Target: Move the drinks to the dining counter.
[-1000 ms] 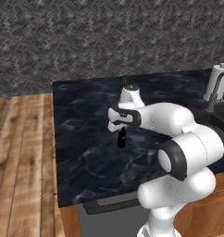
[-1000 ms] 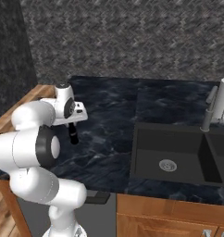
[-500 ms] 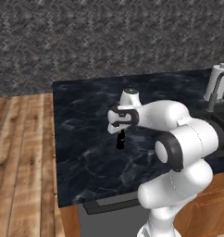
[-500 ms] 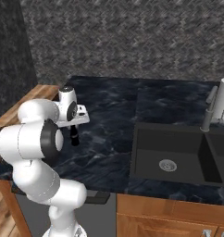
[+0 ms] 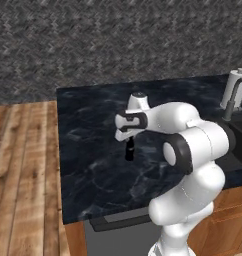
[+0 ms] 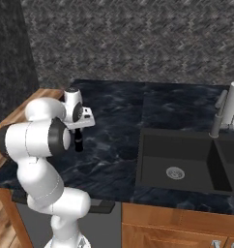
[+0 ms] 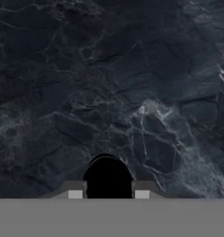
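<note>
A small dark bottle (image 5: 129, 151) with a narrow neck, one of the drinks, stands upright in my gripper (image 5: 129, 143), which is shut on its top. It is over the left part of the dining counter (image 5: 93, 175), a black slab with faint white veining. In the right base view the bottle (image 6: 79, 143) hangs under the gripper (image 6: 79, 134), close to the counter (image 6: 114, 160); whether its base touches the slab I cannot tell. The hand view looks straight down on the bottle's round black top (image 7: 108, 178) between the fingertips (image 7: 75, 193).
A dark sink (image 6: 179, 162) is set into the slab to the right, with a grey faucet (image 6: 217, 116) and a white paper roll (image 6: 232, 104) behind it. Wooden floor (image 5: 23, 165) lies past the counter's left edge. A grey patterned wall (image 5: 118, 45) stands behind.
The arm has shifted, its elbow swinging away from the cameras. The bottle stays gripped and has drifted only slightly to the left over the slab.
</note>
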